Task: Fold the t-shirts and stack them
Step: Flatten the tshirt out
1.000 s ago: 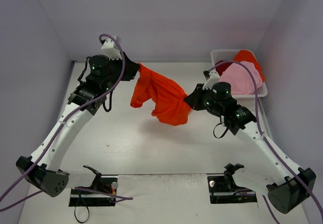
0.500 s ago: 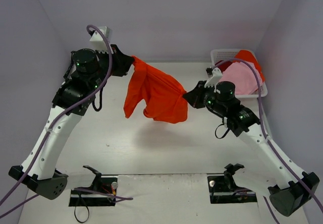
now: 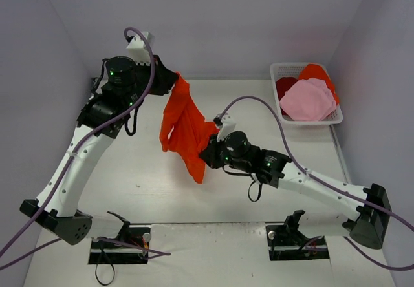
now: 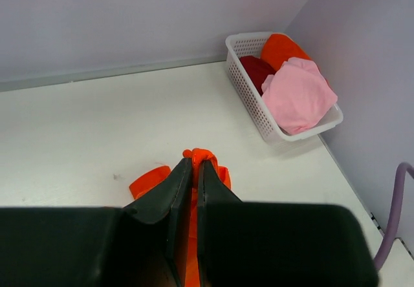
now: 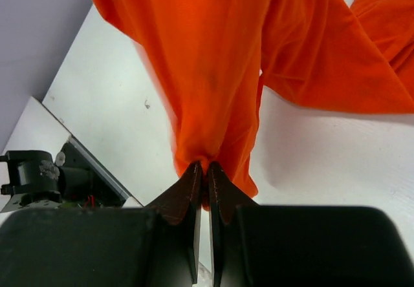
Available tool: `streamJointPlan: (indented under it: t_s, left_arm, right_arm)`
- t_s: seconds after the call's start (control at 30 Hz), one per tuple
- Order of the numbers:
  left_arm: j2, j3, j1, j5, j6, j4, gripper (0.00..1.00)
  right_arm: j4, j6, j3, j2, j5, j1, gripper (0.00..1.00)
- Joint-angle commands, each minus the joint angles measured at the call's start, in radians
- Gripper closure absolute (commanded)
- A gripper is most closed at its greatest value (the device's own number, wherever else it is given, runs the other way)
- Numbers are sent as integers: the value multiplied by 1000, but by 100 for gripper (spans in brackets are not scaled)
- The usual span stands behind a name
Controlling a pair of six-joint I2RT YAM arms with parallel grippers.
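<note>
T-shirt (image 3: 185, 123) hangs above white table (image 3: 139, 178); pale lavender walls (image 3: 226, 22).

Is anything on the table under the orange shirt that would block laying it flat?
Nothing visible. The table below the hanging orange t-shirt is bare; the white basket with the other shirts sits apart at the far right corner.

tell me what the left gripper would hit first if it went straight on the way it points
Apart from the orange t-shirt pinched in the left gripper, the first thing looks like the wall, well clear of the white basket. Depth is hard to judge, so that is a guess.
</note>
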State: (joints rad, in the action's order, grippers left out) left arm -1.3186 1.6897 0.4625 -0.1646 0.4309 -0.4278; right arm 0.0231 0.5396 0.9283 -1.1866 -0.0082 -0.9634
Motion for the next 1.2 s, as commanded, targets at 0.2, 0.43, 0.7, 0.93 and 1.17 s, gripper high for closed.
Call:
streamJointPlan:
  t_s: [0.2, 0.43, 0.7, 0.93, 1.17]
  left_arm:
    - [-27, 87, -16, -53, 29, 188, 100]
    - [5, -15, -16, -73, 45, 231, 100]
    - [25, -45, -16, -76, 46, 235, 100]
    - [33, -88, -13, -108, 89, 282, 100]
    - [41, -119, -12, -115, 97, 288, 100]
  right_arm:
    - [31, 69, 67, -139, 235, -199, 100]
    - [-102, 77, 95, -108, 359, -204, 36]
    - [-238, -39, 193, 90, 550, -79, 0]
    - [-192, -253, 378, 4, 412, 92, 0]
    - [-72, -262, 455, -131, 251, 146, 9]
